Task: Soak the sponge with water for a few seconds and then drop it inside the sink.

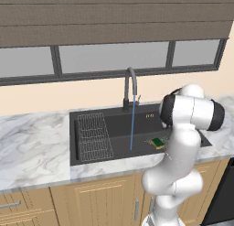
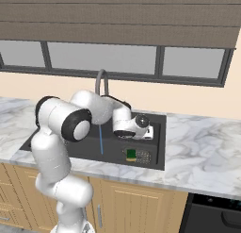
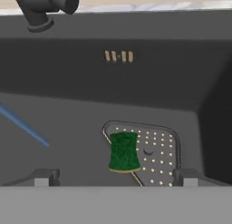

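My pincer point(image 3: 116, 177) hangs released, jaws wide apart, inside the dark grey sink point(image 1: 119, 124), grasping nothing. The sponge point(image 3: 123, 151), green side up, lies on the sink floor over the mesh drain point(image 3: 156, 150), apart from my fingertips point(image 3: 45, 177). The water point(image 1: 132, 124) falls in a thin blue stream from the arched faucet point(image 1: 130, 85) nearby.

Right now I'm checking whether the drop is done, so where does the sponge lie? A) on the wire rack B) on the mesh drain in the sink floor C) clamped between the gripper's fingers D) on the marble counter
B: the sponge rests green side up on the mesh drain in the sink, with the gripper open and apart from it.
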Motion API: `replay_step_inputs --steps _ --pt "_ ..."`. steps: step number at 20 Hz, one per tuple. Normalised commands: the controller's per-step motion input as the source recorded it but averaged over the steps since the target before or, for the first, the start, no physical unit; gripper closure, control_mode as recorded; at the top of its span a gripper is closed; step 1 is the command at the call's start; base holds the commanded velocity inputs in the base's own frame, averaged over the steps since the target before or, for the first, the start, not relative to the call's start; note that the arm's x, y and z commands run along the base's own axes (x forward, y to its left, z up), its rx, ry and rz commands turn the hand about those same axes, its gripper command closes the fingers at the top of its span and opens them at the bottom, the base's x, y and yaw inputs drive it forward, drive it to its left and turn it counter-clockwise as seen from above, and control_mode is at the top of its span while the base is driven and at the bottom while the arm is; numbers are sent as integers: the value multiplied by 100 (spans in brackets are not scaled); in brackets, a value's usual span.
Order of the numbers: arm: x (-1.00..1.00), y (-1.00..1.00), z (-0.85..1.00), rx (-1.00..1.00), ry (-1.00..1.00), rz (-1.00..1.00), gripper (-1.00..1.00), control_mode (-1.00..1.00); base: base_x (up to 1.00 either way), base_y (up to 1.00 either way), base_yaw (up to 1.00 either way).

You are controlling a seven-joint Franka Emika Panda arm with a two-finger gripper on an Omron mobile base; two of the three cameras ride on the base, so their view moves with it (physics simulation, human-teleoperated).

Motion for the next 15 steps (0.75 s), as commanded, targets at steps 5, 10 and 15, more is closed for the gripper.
replay_step_inputs --steps 5,10,15 --pt "-29 -15 82 5 0 0 -100 -100 0 0 0" --pt "-32 -3 71 1 0 0 -100 -100 0 0 0" --pt "-50 0 43 0 4 0 -100 -100 0 0 0"
